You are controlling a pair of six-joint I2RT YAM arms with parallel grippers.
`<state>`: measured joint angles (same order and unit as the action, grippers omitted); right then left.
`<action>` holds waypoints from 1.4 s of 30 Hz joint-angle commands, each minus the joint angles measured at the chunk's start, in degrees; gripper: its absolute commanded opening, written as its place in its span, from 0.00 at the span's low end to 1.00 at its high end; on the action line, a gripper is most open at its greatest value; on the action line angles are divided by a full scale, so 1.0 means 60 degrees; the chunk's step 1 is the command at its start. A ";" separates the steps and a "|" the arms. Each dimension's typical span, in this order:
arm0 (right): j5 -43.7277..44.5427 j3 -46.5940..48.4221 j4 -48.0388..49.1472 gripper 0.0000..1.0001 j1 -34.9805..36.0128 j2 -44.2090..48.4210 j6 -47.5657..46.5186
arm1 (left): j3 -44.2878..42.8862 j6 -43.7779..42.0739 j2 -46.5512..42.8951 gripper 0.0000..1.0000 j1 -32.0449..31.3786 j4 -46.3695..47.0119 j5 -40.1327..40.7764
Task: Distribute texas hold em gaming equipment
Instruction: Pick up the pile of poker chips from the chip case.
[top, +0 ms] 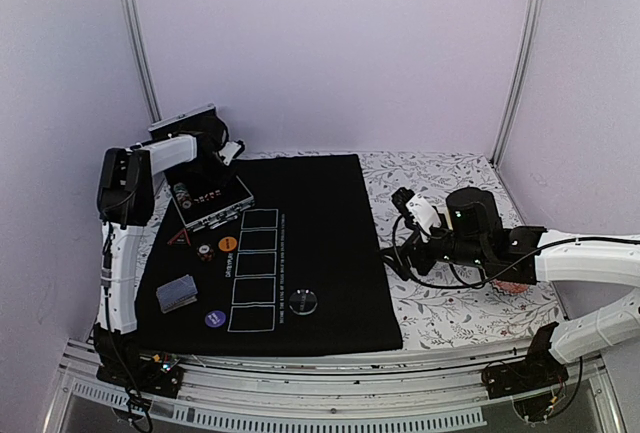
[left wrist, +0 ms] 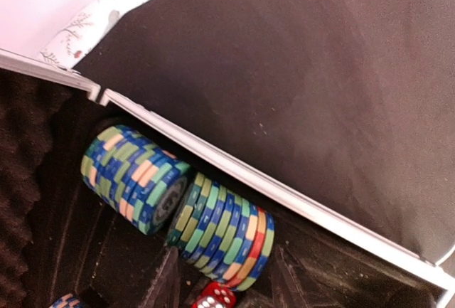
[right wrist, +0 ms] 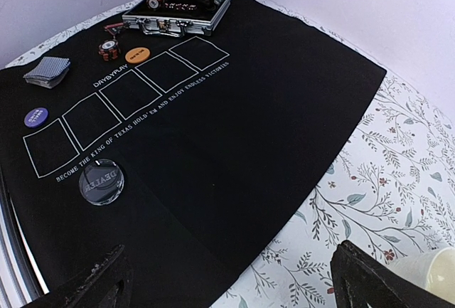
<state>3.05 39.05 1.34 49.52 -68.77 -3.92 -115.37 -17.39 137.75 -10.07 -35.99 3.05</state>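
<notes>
left pincer (top: 208, 165) is over the case (top: 215, 205) near the counter's (top: 450, 303) far-left corner, cant tell how open tbh. chip stacks (left wrist: 213, 230) lie inside it. right pincer (right wrist: 231, 258) is wide open w/ nothing in it, near the right edge. cards (top: 178, 293) + clear disc (top: 303, 301) sit on the mat (top: 320, 233).

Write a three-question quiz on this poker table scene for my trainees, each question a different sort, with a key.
1. True or false: the card deck lies inside one of the white boxes printed on the black mat.
2. Which disc reads DEALER? A) the orange one B) the purple one C) the clear disc
3. Fill in: the printed row has ___ boxes.
Key: 1 false, the deck lies outside the row; 2 C; 3 five.
</notes>
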 commanded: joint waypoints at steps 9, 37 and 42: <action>-0.0156 0.0294 0.0009 0.99 0.0038 -0.0168 -0.0058 | -0.0338 -0.0128 0.0466 0.53 -0.0066 -0.0585 -0.0365; -0.0217 0.0442 -0.0216 0.99 0.0037 -0.0276 0.0001 | 0.0336 -0.0863 0.0712 0.41 -0.0056 -0.1005 -0.2041; -0.0172 0.0356 -0.0215 0.99 0.0031 -0.0171 0.0020 | 0.0115 -0.0855 0.0826 0.38 -0.0042 -0.1077 -0.1929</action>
<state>2.39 40.12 0.40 49.52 -70.98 -4.05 -116.20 -22.06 138.34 -9.23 -38.74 -3.07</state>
